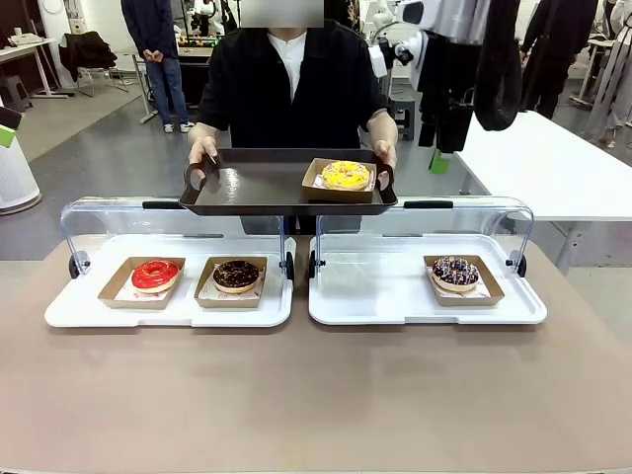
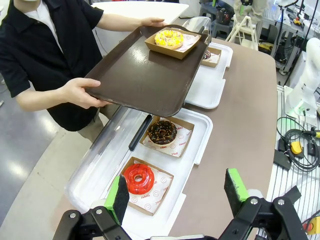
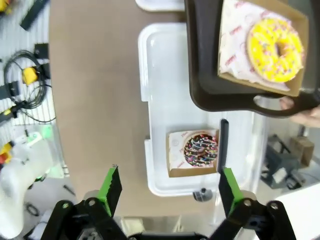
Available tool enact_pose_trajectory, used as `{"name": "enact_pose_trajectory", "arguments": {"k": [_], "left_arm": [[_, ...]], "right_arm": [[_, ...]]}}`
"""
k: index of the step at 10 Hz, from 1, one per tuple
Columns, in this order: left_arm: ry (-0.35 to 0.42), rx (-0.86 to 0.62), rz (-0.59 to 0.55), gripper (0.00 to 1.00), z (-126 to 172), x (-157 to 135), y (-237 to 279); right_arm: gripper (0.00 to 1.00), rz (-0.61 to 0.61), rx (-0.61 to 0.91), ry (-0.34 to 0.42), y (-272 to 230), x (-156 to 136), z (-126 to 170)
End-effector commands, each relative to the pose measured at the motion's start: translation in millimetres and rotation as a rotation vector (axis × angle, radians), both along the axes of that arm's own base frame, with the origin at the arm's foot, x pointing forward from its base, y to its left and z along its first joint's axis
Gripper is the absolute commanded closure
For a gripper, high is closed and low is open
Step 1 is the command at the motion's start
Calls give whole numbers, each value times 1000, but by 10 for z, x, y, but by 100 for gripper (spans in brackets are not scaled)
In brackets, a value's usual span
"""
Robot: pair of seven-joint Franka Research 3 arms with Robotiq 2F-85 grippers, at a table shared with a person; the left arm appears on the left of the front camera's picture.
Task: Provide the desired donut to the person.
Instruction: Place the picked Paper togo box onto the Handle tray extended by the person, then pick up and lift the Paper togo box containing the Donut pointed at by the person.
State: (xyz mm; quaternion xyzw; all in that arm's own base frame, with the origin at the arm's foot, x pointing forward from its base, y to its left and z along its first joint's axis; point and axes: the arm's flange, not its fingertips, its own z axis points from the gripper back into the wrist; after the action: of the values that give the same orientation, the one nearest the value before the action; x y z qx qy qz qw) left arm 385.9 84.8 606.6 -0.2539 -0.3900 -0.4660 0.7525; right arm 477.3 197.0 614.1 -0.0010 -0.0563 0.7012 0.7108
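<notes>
In the front view the person (image 1: 286, 89) is standing at the far side of the table (image 1: 316, 395), holding a brown serving tray (image 1: 247, 202) level above the raised clear lids (image 1: 109, 212). A yellow donut (image 1: 346, 175) in its cardboard dish is sitting at that tray's right end. A red donut (image 1: 155, 275) and a chocolate donut (image 1: 236, 275) are lying side by side in the left display tray (image 1: 168, 311), and a sprinkled donut (image 1: 455, 271) is lying alone in the right display tray (image 1: 395, 296). In the left wrist view the left gripper (image 2: 177, 192) is hanging high, pads spread wide with nothing between them, looking down at the red donut. The serving tray is overhanging the display tray's far rim, so any lift there is needing a near-side exit. In the right wrist view the right gripper (image 3: 169, 187) is gaping and empty above the sprinkled donut, with the serving tray's handle end crowding the far side and bare table lying open toward the robot. Judging by this, either the handover is finishing or another pick is coming; which donut is wanted I cannot tell.
</notes>
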Motion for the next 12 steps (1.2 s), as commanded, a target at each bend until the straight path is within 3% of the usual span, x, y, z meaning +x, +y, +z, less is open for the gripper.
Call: {"name": "enact_pose_trajectory", "arguments": {"k": [1,2,12], "left_arm": [[-3,-14,1,0,4,3,-13],[-3,-14,1,0,4,3,-13],[-3,-14,1,0,4,3,-13]], "right_arm": [[0,20,55,-16,-108,76,-174],[0,0,0,0,0,0,0],[0,0,0,0,0,0,0]]}}
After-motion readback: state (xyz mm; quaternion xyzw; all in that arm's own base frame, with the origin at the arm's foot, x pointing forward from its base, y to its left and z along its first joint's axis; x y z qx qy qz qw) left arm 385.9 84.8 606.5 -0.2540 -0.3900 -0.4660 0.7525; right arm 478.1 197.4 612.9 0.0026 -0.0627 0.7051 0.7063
